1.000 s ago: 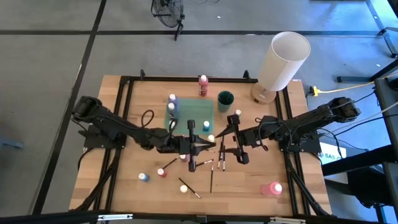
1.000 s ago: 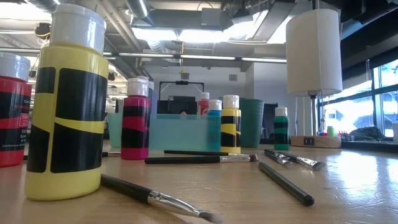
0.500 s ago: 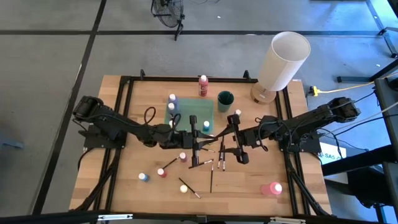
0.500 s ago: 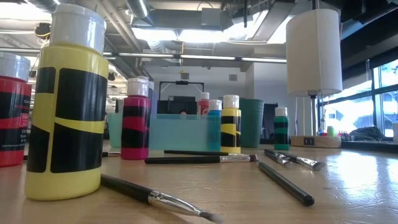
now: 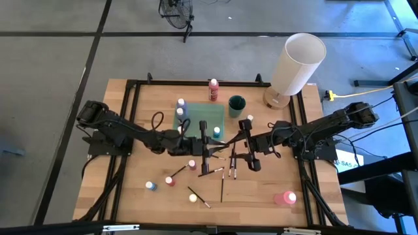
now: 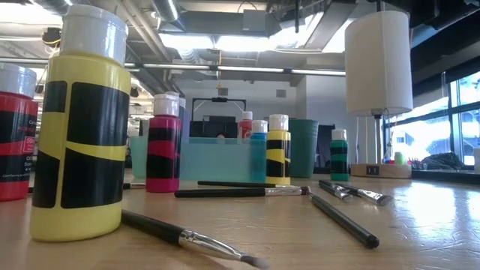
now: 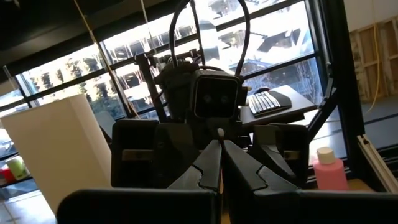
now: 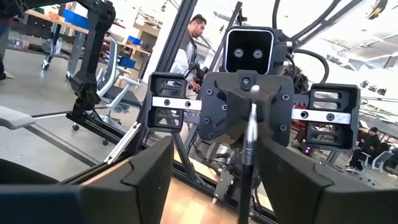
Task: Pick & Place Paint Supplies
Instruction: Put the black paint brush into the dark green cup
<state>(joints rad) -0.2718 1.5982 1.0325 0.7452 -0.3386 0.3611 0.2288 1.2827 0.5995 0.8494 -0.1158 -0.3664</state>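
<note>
One brush (image 8: pixel 247 163) between right jaws

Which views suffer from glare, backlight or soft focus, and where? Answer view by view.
Low view: the near yellow bottle looms large and slightly soft; window light glares on the table at right. Left wrist view: bright windows backlight the facing arm into silhouette. Right wrist view: its own dark fingers blur in the foreground. High view: evenly lit.
</note>
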